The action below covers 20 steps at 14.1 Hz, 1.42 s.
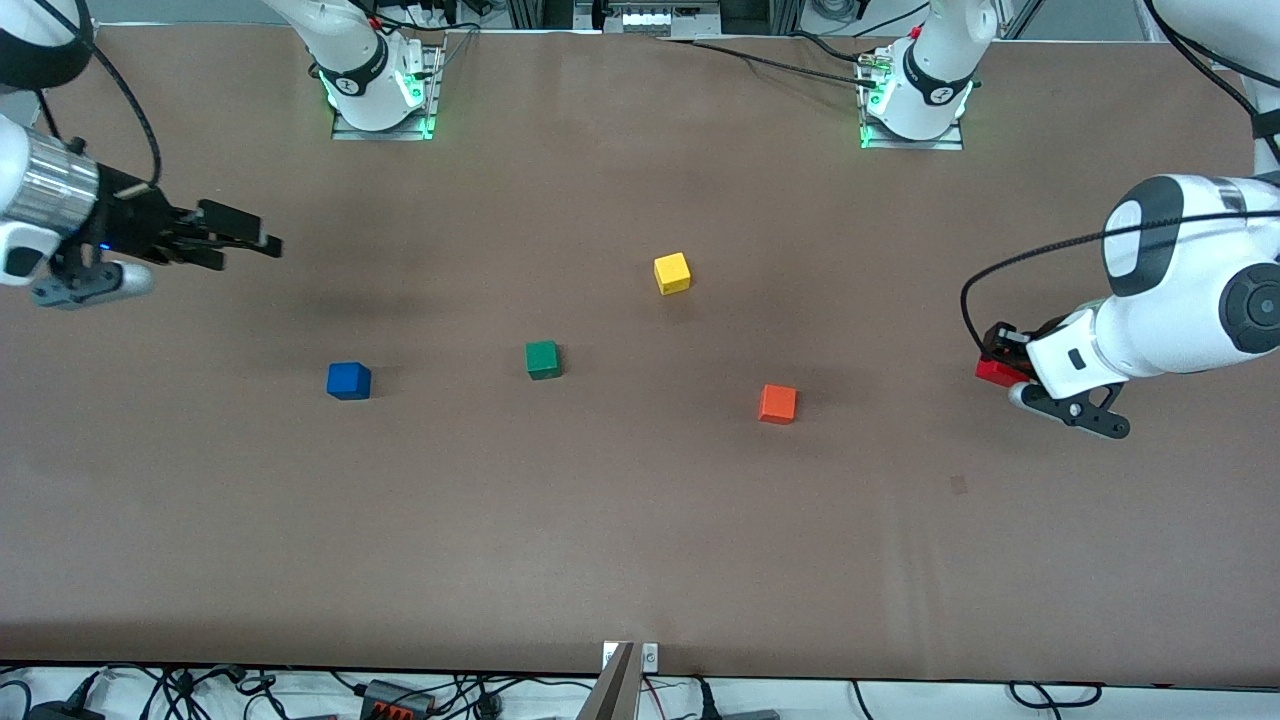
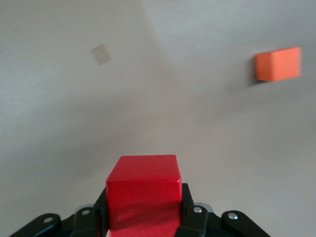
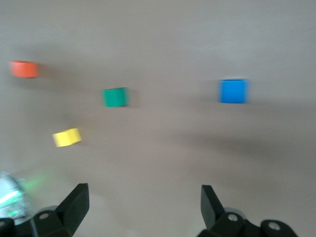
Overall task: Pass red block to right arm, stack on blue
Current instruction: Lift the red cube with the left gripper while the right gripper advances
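Note:
My left gripper is shut on the red block and holds it over the table at the left arm's end. In the left wrist view the red block sits between the two black fingers. The blue cube rests on the table toward the right arm's end and also shows in the right wrist view. My right gripper is open and empty, up in the air over bare table near the right arm's end.
A green cube sits beside the blue one toward the middle. A yellow cube lies farther from the camera. An orange cube lies between the green cube and the left gripper. The brown table has wide bare room nearer the camera.

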### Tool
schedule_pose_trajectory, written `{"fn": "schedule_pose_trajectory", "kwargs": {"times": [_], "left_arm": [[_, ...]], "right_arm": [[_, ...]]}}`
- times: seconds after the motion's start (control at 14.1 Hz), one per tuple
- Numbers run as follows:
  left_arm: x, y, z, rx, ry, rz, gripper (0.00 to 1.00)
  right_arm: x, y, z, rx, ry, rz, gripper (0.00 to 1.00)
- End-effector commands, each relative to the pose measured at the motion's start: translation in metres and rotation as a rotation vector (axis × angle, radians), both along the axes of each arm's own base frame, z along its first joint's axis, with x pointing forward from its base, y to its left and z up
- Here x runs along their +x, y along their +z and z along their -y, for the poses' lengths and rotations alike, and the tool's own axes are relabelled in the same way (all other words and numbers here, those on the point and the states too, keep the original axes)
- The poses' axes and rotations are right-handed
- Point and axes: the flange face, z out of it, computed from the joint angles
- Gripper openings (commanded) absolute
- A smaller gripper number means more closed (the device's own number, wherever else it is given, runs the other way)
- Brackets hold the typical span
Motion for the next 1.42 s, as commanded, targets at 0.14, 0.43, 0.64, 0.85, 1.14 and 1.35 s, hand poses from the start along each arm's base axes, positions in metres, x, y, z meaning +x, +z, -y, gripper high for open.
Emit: {"fn": "schedule_pose_trajectory", "kwargs": {"times": [0.14, 0.43, 0.64, 0.85, 1.14, 1.35], "left_arm": [[0.001, 0.034, 0.051, -0.246, -0.381, 0.03, 0.16], [0.01, 0.024, 0.107, -0.669, -0.604, 0.19, 0.17], [0.016, 0.015, 0.151, -0.876, -0.721, 0.355, 0.17], [0.014, 0.004, 0.199, -1.109, -0.762, 0.515, 0.17], [0.013, 0.0, 0.248, -1.28, -0.802, 0.8, 0.16], [0.007, -0.008, 0.279, -1.297, -0.803, 0.902, 0.16]], "right_arm": [[0.02, -0.026, -0.057, 0.349, -0.043, -0.087, 1.0], [0.033, -0.048, -0.092, 0.595, -0.087, -0.192, 1.0], [0.038, -0.077, -0.109, 0.722, -0.096, -0.295, 1.0], [0.041, -0.09, -0.118, 0.853, -0.086, -0.346, 1.0], [0.046, -0.113, -0.132, 0.926, -0.091, -0.359, 1.0], [0.046, -0.128, -0.151, 1.037, -0.036, -0.318, 1.0]]}}
